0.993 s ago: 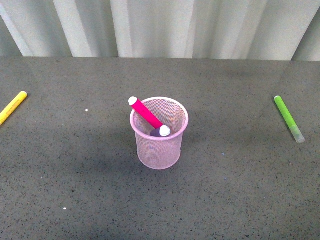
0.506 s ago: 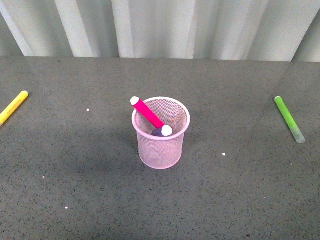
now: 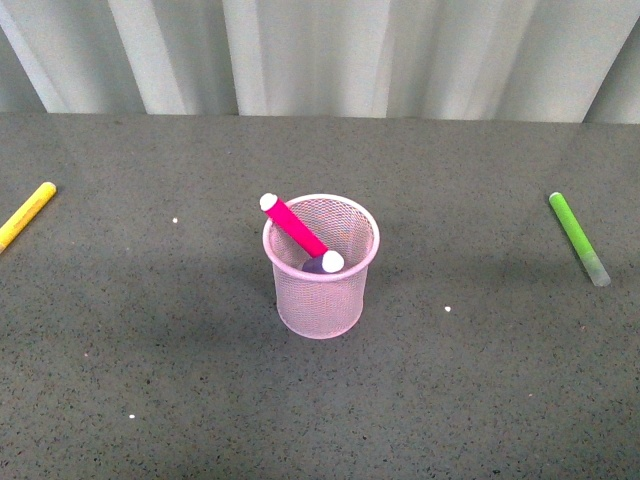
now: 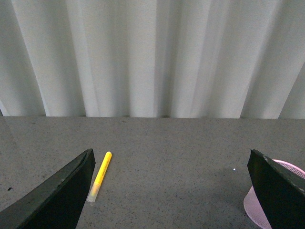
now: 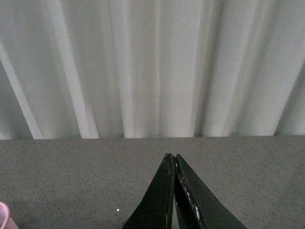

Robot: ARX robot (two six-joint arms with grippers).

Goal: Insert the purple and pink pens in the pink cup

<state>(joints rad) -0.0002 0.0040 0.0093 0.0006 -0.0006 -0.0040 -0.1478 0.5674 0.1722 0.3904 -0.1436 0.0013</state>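
The pink cup (image 3: pixel 320 270) stands upright in the middle of the grey table. The magenta-pink pen (image 3: pixel 294 226) leans inside it, its white-capped end sticking out over the far-left rim. The purple pen (image 3: pixel 320 265) lies lower in the cup, only its dark body and white cap showing by the near rim. Neither arm appears in the front view. My left gripper (image 4: pixel 169 160) is open, nothing between its fingers, with the cup's edge (image 4: pixel 252 210) beside one finger. My right gripper (image 5: pixel 172 156) is shut and empty, and a sliver of the cup (image 5: pixel 4 215) shows off to its side.
A yellow marker (image 3: pixel 25 215) lies at the table's far left, also seen as the yellow marker (image 4: pixel 100 175) near the left gripper. A lime-green marker (image 3: pixel 578 238) lies at the far right. White curtain (image 3: pixel 320 55) hangs behind the table's back edge.
The cup and both pens keep their places apart from a slight shift of the whole view. No arm enters the front view.
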